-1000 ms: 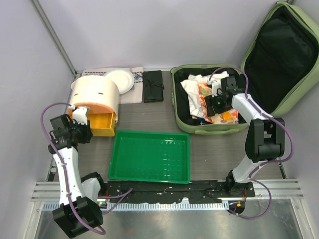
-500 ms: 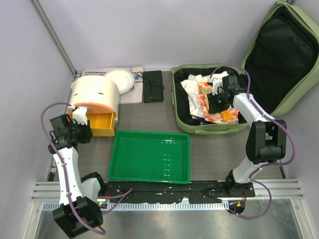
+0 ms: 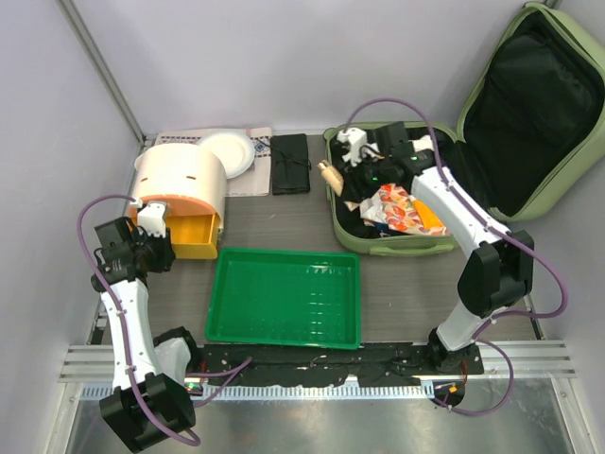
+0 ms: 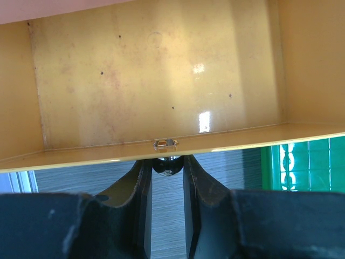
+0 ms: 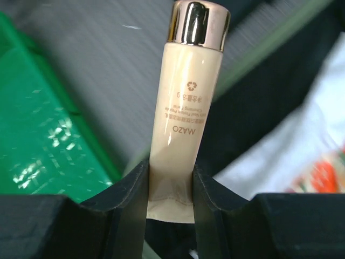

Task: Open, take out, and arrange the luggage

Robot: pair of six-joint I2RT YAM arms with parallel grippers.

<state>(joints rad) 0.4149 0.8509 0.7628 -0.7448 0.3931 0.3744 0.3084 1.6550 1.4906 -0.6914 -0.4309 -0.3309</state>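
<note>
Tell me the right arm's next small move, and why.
Probably swing the tube left, out past the luggage rim toward the open yellow drawer: the right claw is shut on its crimped end, and it hangs over the luggage's left edge, clear of the clothes.

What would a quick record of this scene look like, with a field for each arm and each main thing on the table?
Luggage: pale green suitcase, lid open, patterned fabric inside
Right end effector: shut on a cream cosmetic tube with a gold cap, near the luggage's left rim
Left end effector: shut on the small knob of the yellow drawer
Drawer: pulled out of the cream-and-orange container
Green tray: nothing in it
</note>
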